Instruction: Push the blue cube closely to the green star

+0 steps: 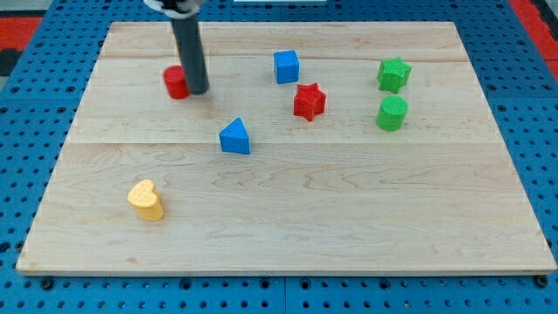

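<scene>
The blue cube [286, 66] sits near the view's top, a little right of centre. The green star [393, 74] lies far to its right, near the view's top right. My tip [197, 90] is at the view's upper left, well left of the blue cube, touching the right side of a red cylinder [176, 82]. The rod rises from the tip out of the view's top.
A red star [309, 101] lies just below and right of the blue cube, between it and the green star. A green cylinder [391, 113] sits below the green star. A blue triangular block [235, 137] is near centre. A yellow heart [146, 200] is at lower left.
</scene>
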`<action>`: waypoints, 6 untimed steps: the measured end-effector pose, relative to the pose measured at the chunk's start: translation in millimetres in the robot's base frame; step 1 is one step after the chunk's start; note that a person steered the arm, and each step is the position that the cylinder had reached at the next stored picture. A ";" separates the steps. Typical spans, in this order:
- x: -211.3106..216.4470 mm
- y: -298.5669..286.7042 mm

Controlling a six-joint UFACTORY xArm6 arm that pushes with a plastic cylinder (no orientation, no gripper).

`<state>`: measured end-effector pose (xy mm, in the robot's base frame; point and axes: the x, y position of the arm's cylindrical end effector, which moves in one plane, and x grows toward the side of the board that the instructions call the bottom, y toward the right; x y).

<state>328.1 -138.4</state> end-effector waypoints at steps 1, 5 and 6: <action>-3.0 22.1; -61.9 179.6; -46.4 228.4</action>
